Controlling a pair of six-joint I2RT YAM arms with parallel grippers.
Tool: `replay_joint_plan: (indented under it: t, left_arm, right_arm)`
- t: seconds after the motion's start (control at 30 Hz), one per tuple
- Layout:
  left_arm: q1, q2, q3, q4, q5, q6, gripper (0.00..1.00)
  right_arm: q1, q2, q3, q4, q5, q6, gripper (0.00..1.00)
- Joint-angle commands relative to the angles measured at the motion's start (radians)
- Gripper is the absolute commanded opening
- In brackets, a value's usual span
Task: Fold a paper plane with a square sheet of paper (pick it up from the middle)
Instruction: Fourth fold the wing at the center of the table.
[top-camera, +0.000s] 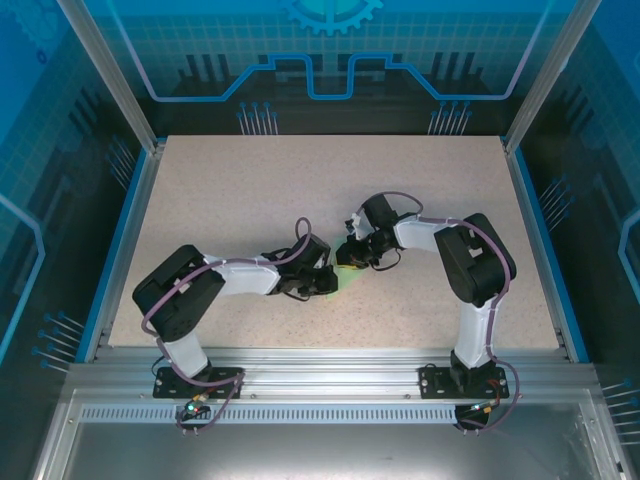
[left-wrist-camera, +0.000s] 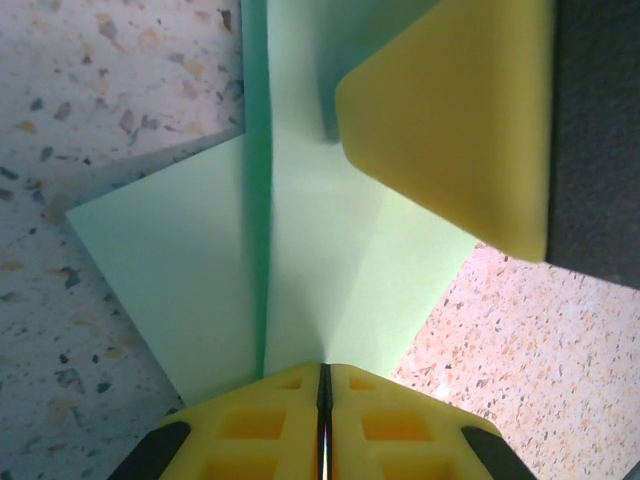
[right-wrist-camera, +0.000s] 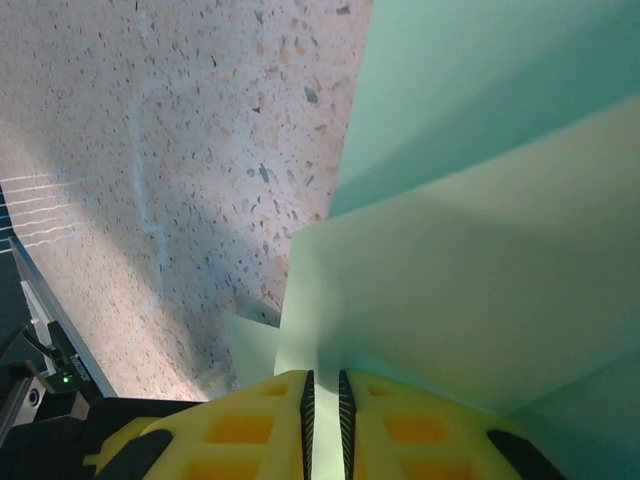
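The pale mint-green sheet of paper (left-wrist-camera: 210, 270) is folded into a plane-like shape, with a centre crease and two flaps spreading to either side. It sits between the two arms at mid-table (top-camera: 345, 273). My left gripper (left-wrist-camera: 324, 375) is shut on the crease at the near end, its jaws pressed together on the thin fold. My right gripper (right-wrist-camera: 323, 385) is part open around another folded edge of the same paper (right-wrist-camera: 480, 260). One of its yellow fingers (left-wrist-camera: 460, 110) rests on the paper's far end in the left wrist view. Seen from above, the left gripper (top-camera: 322, 281) and the right gripper (top-camera: 352, 258) nearly meet.
A speckled beige tabletop (top-camera: 250, 200) stretches around the arms, edged by blue rails (top-camera: 125, 240) and metal posts. Bare table lies to the back and to both sides of the paper.
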Motion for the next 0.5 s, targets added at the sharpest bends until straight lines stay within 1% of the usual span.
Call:
replay_joint_plan:
  t: [0.0, 0.27, 0.47]
  left_arm:
    - [0.007, 0.006, -0.061, 0.000, 0.042, -0.035, 0.12]
    - [0.005, -0.014, -0.138, 0.024, 0.115, -0.067, 0.14]
    - [-0.030, -0.030, -0.162, 0.032, 0.154, -0.075, 0.16]
  right_arm:
    - [0.011, 0.022, -0.010, -0.029, 0.022, -0.019, 0.17]
    - [0.011, 0.026, -0.007, -0.035, 0.029, -0.020, 0.17]
    - [0.011, 0.023, -0.005, -0.042, 0.035, -0.023, 0.17]
